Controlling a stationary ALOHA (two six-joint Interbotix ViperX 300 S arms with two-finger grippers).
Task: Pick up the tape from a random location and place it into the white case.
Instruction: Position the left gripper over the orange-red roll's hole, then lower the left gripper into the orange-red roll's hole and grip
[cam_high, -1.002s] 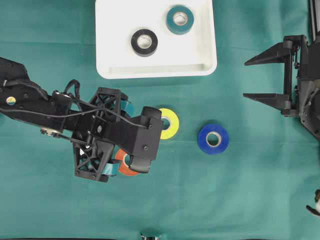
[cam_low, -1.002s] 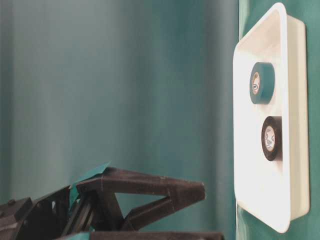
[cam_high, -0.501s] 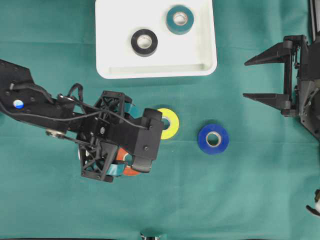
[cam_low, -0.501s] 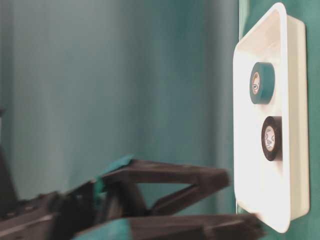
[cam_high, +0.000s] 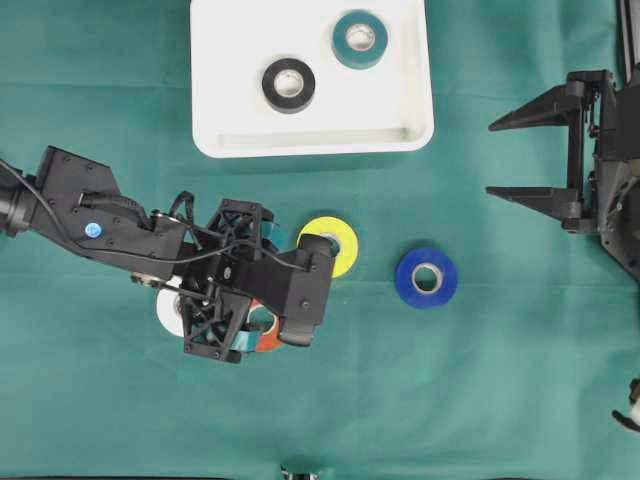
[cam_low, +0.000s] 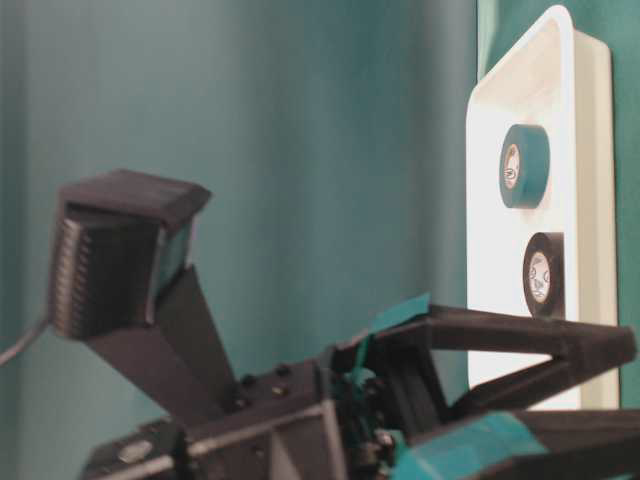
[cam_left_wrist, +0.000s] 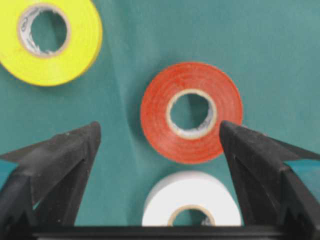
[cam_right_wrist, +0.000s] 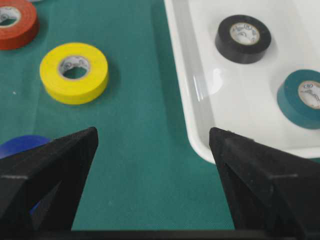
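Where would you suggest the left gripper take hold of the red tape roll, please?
Across its outer rim, from straight above. The red tape roll lies flat, hole up, between the open left gripper fingers. The white roll sits close beside it, so probably keep the fingers off that side.

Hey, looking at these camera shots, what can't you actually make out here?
- Orange tape: overhead view, mostly covered by the left gripper; whole only in the left wrist view.
- White tape: left wrist view, cut off by the bottom edge.
- Blue tape: right wrist view, half hidden behind a finger of the right gripper.
- Core labels on the rolls in the white case: table-level view, too small to read.
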